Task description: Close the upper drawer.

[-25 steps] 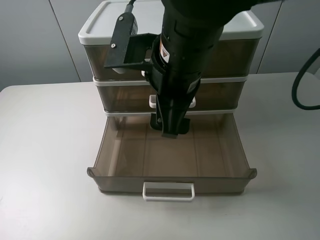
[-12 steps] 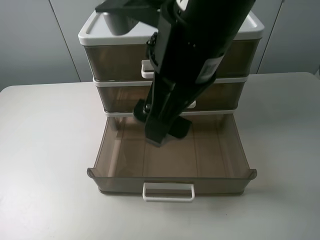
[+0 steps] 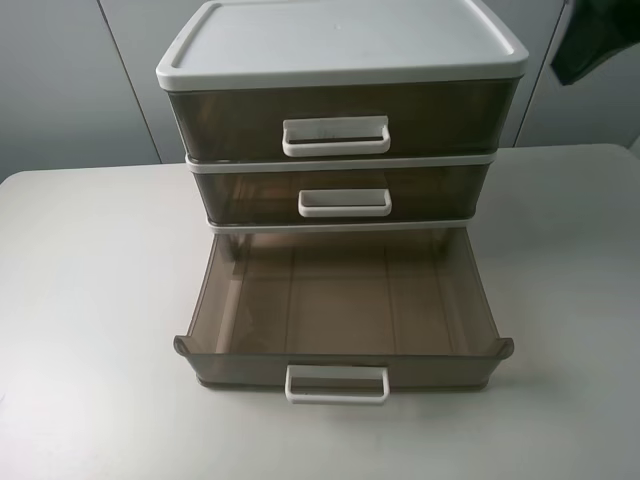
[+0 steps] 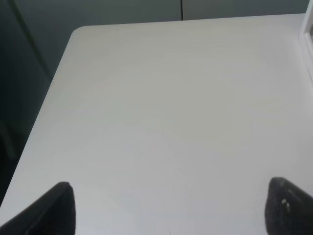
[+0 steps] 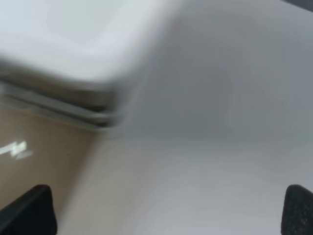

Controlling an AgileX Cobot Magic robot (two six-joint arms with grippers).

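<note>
The upper drawer [image 3: 230,120] is smoky brown with the widest white loop handle [image 3: 336,136]. It sits flush in the white-topped cabinet [image 3: 340,40], pushed in. My left gripper [image 4: 168,210] is open and empty over bare table, off to the cabinet's left and outside the exterior view. My right gripper [image 5: 166,210] is open and empty beside the cabinet's side wall [image 5: 44,147]; that view is blurred. Only a dark part of the right arm [image 3: 590,40] shows at the exterior view's top right.
The middle drawer [image 3: 240,195] is shut. The long bottom drawer [image 3: 340,300] is pulled far out toward the table's front, empty, with its small white handle [image 3: 337,384] near the front edge. The white table [image 3: 90,300] has a rounded corner [image 4: 78,32].
The right arm, which hung over the cabinet front and the open bottom drawer, has pulled away up and to the right, uncovering both upper handles. The drawers have not moved.
</note>
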